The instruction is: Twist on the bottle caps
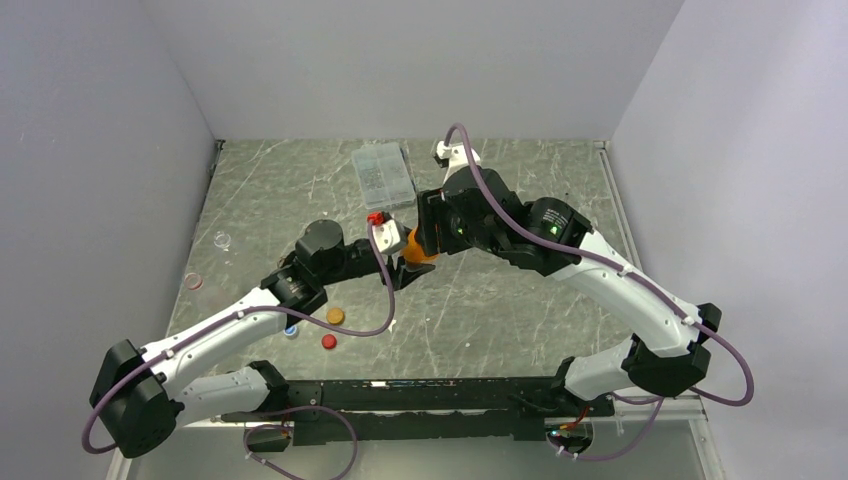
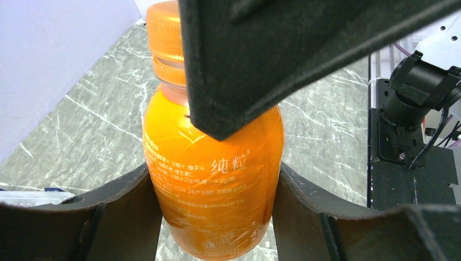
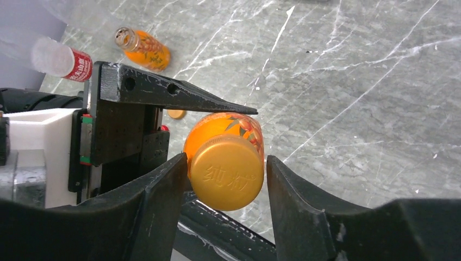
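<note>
- My left gripper clamps the juice bottle; torque could spin it
- Right gripper straddles the orange cap, bite unclear; I risk slipping

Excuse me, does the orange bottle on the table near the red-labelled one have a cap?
No, that orange bottle shows an open mouth in the right wrist view.

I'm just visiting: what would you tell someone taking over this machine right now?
Left gripper: shut on an orange bottle.
Right gripper: jaws around that bottle's orange cap; grip unclear.
Done: cap sits on the neck; tightness unknown.
Left: second orange bottle lies open near the clear bottle; loose orange cap and red cap lie on the table.
</note>
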Tool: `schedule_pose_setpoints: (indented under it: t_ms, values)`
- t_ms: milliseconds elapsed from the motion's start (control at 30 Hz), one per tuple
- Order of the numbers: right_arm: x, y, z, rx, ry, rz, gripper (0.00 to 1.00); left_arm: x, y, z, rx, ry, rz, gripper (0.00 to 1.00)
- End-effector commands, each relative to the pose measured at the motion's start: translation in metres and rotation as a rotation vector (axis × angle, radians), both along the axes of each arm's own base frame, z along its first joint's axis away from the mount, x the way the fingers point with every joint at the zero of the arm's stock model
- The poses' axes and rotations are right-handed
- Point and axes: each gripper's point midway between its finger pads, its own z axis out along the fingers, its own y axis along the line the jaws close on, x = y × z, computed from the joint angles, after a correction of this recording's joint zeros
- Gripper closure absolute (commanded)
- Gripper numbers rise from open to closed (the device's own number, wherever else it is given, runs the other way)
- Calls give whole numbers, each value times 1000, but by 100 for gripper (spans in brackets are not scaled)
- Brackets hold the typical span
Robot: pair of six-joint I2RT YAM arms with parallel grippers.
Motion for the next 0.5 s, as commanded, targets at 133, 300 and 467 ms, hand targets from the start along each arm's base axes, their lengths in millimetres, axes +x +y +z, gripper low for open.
schedule_pose_setpoints:
  t_ms: [133,300,467]
  values:
    - [6,5,14,63,-40,-21,54,3,-1,8,-38,-32,13,100]
    - [9,6,8,40,-34,-24,75,6,0,11,-51,-15,35,98]
    - [23,-7,0,10,-32,-69,87,12,3,16,-97,74,98,46]
